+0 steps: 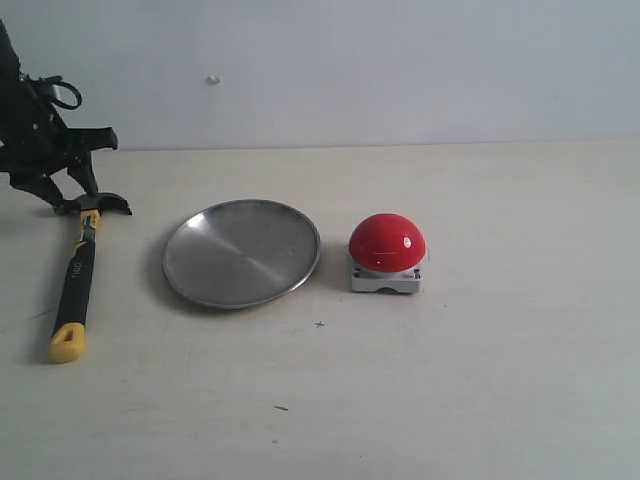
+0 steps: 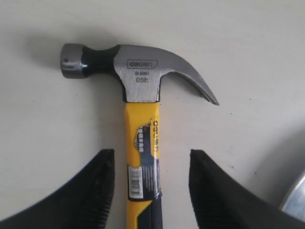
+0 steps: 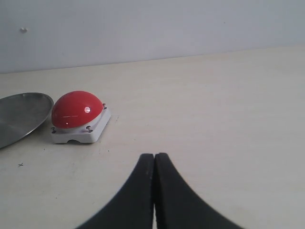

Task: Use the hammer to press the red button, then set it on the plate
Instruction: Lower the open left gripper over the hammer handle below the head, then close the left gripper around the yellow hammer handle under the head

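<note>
The hammer (image 1: 76,275) lies flat on the table at the far left, head toward the back wall and yellow butt end toward the front. My left gripper (image 1: 72,195) hangs over its head end. In the left wrist view this gripper (image 2: 151,153) is open, its fingers apart on either side of the yellow neck of the hammer (image 2: 140,76) without touching it. The plate (image 1: 240,252) sits right of the hammer, and the red button (image 1: 387,243) right of the plate. My right gripper (image 3: 154,155) is shut and empty, some way from the red button (image 3: 76,109).
A pale wall runs along the back of the beige table (image 1: 500,380). The plate's rim (image 2: 295,195) shows at the edge of the left wrist view, and the plate (image 3: 21,117) also lies beside the button in the right wrist view.
</note>
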### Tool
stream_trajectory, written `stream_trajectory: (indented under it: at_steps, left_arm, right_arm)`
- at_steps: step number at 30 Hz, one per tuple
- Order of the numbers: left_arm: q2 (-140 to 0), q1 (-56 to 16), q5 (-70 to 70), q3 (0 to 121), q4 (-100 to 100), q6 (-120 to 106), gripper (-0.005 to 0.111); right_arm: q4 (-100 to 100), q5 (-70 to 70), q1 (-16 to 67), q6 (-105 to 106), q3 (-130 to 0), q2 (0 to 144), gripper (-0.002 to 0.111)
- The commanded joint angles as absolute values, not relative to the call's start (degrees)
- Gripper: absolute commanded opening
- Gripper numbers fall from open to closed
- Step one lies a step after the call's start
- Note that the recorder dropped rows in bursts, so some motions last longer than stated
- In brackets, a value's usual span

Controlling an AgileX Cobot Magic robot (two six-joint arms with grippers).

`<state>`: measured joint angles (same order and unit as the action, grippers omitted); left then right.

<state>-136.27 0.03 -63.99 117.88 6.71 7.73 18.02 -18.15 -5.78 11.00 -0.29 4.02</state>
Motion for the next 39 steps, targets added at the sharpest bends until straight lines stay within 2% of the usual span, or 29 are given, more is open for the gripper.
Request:
stream_trajectory:
  at_steps: [1, 39]
  left_arm:
    - [-138.06, 0.0, -62.49, 118.3, 6.16, 8.19, 0.049]
    - [-143.66, 0.04, -60.08, 119.21, 3.58, 8.94, 0.047]
  right_arm:
    - [18.06, -17.81, -6.03, 10.91, 0.0, 3.7, 0.0]
    - [18.06, -17.81, -6.03, 10.91, 0.0, 3.7, 0.0]
